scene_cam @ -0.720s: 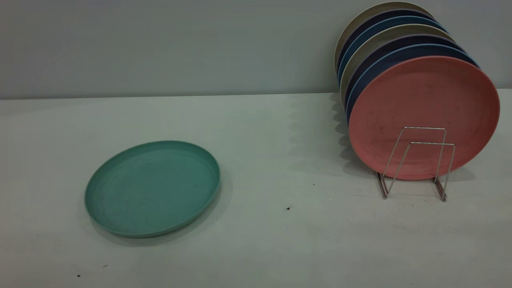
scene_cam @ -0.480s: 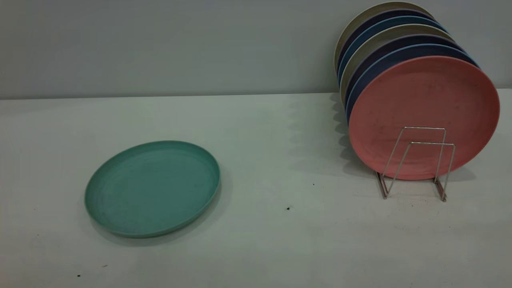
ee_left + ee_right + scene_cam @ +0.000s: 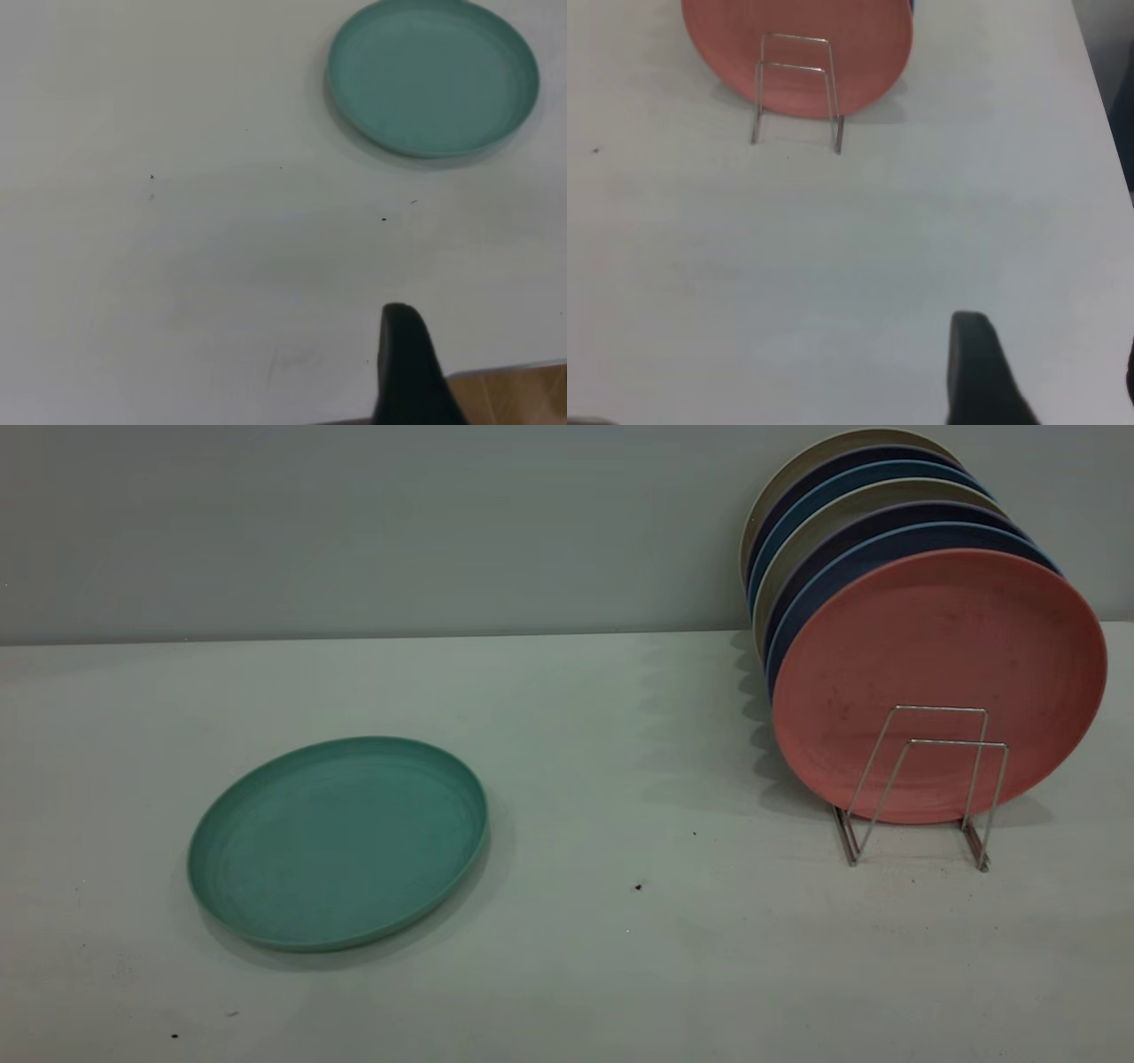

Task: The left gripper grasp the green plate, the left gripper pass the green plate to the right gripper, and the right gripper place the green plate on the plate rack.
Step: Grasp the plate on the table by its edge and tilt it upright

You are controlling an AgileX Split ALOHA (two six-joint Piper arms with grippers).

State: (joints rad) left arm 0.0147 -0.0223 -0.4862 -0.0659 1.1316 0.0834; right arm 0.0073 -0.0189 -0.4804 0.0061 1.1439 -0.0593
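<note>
Green plate flat on table | well apart from left gripper | jaws state: part open

Teal-green plate, salmon-pink plate, silver wire rack, pale grey table, black fingers

table: pale | green plate flat, left | plate rack right

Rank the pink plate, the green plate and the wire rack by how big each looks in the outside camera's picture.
1. salmon-pink plate, standing upright facing the camera.
2. green plate, lying flat and foreshortened, so it may really be much the same size.
3. plate rack, plainly the smallest.
</note>
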